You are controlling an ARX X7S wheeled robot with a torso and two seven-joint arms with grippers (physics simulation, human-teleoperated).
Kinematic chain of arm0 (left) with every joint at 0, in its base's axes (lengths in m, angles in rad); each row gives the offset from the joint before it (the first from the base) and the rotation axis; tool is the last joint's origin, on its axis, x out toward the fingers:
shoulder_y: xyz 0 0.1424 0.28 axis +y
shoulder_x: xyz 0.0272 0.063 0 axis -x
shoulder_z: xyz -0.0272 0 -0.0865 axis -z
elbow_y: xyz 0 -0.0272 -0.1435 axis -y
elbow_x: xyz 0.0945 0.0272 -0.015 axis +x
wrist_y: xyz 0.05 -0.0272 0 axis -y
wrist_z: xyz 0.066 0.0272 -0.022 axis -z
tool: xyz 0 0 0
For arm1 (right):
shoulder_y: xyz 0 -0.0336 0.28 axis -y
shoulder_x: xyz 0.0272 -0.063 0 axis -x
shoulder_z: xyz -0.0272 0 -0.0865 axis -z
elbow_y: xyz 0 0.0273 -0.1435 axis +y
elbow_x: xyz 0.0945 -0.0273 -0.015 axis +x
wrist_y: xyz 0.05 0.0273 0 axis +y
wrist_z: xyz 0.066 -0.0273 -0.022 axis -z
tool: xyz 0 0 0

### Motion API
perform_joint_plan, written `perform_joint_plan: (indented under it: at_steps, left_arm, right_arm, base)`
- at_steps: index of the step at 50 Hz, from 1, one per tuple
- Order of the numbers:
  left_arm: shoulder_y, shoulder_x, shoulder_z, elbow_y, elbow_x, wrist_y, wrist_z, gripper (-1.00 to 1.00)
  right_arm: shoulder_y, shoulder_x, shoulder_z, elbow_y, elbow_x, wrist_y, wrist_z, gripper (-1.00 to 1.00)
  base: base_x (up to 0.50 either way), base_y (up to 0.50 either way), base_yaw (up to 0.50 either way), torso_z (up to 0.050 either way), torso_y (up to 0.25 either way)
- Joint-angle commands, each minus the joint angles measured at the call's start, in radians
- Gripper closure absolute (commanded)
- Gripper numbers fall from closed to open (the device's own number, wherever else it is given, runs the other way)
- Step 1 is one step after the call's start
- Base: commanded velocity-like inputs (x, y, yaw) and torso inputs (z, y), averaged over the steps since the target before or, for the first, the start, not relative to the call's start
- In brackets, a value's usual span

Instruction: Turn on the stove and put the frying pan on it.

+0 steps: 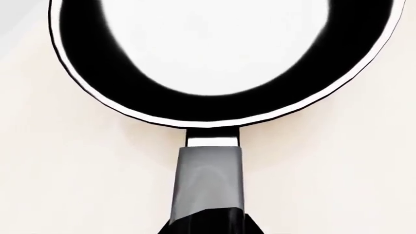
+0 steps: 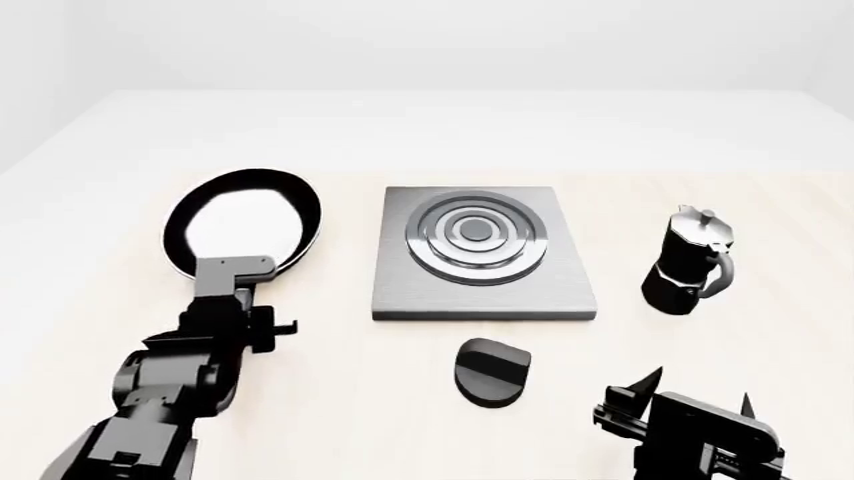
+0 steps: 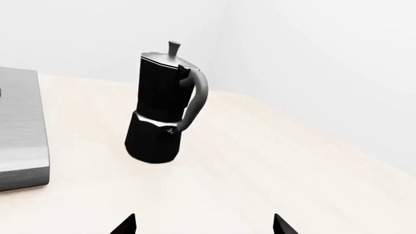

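Note:
The frying pan (image 2: 243,218), black with a shiny inside, lies on the table left of the stove (image 2: 481,250). My left gripper (image 2: 235,266) sits over its dark grey handle, which it hides in the head view. In the left wrist view the pan (image 1: 221,48) fills the frame, and the grey handle (image 1: 208,175) runs into the black jaws of the left gripper (image 1: 211,222), which are closed on it. The small black knob (image 2: 491,370) lies in front of the stove. My right gripper (image 2: 697,392) hovers open near the knob's right, and its tips (image 3: 204,225) stand wide apart over bare table.
A black moka pot (image 2: 690,262) with a silver band stands right of the stove; it is also in the right wrist view (image 3: 162,112), beyond the open fingers. The stove's grey edge (image 3: 19,126) shows there too. The pale table (image 2: 334,400) stretches to a white wall.

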Motion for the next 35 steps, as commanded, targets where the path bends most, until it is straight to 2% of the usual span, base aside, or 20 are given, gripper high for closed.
perform_joint_plan:
  at_steps: [1, 6, 11, 26, 35]
  left_arm:
    - [0.074, -0.032, -0.017, 0.167, -0.028, -0.072, -0.029, 1.00]
    - [0.139, -0.076, -0.017, 0.488, -0.052, -0.205, -0.083, 1.00]
    - [0.169, -0.110, 0.004, 0.722, -0.075, -0.316, -0.092, 1.00]
    - [0.135, -0.122, 0.123, 0.901, -0.055, -0.382, -0.047, 1.00]
    - [0.048, -0.122, 0.223, 0.945, -0.049, -0.401, 0.056, 1.00]
  right_arm:
    - [0.001, 0.001, -0.003, 0.002, 0.001, -0.001, 0.000, -1.00]
    - [0.002, 0.002, -0.005, 0.003, 0.001, 0.000, -0.001, -1.00]
    - [0.002, 0.003, -0.007, 0.001, 0.001, 0.003, 0.000, -1.00]
    - [0.007, 0.004, -0.010, 0.015, 0.002, -0.007, -0.002, -1.00]
    - [0.006, 0.005, -0.011, 0.014, 0.005, -0.007, -0.002, -1.00]
  base:
    - [0.00, 0.00, 0.00, 0.000, 0.000]
    - [0.00, 0.00, 0.00, 0.000, 0.000]
    - [0.00, 0.00, 0.00, 0.000, 0.000]
    - [0.00, 0.00, 0.00, 0.000, 0.001]
    - [0.00, 0.00, 0.00, 0.000, 0.002]
